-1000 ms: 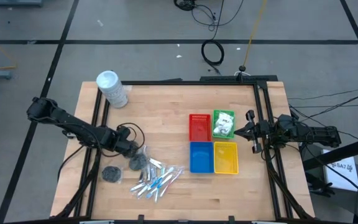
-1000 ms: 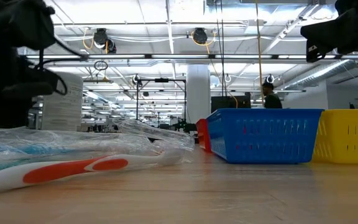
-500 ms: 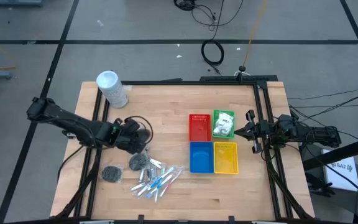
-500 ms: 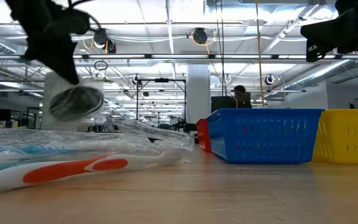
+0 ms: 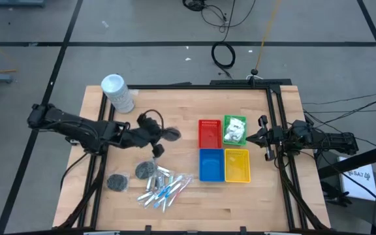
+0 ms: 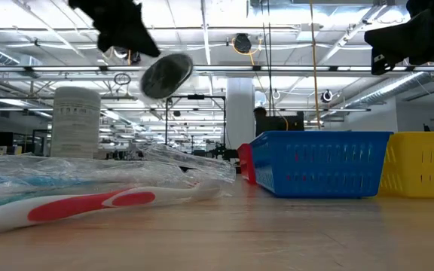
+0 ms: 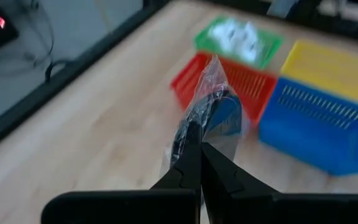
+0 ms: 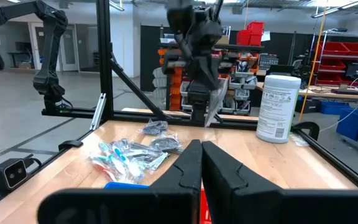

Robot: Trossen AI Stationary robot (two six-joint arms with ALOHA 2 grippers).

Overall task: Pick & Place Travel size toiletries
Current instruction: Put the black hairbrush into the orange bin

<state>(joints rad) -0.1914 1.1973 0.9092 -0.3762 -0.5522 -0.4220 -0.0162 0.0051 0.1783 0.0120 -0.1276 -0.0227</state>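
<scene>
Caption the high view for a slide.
Left gripper carries a dark grey round bundle toward the trays; right gripper waits shut beside them.

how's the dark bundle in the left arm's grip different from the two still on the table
The held dark grey bundle is in the air, pinched in its clear wrap by the shut left end effector; the two other bundles lie on the wooden table, touched by nothing. The held one is nearer the red tray; the others lie by the wrapped toothbrushes. All three are round, dark and similar in size.
</scene>
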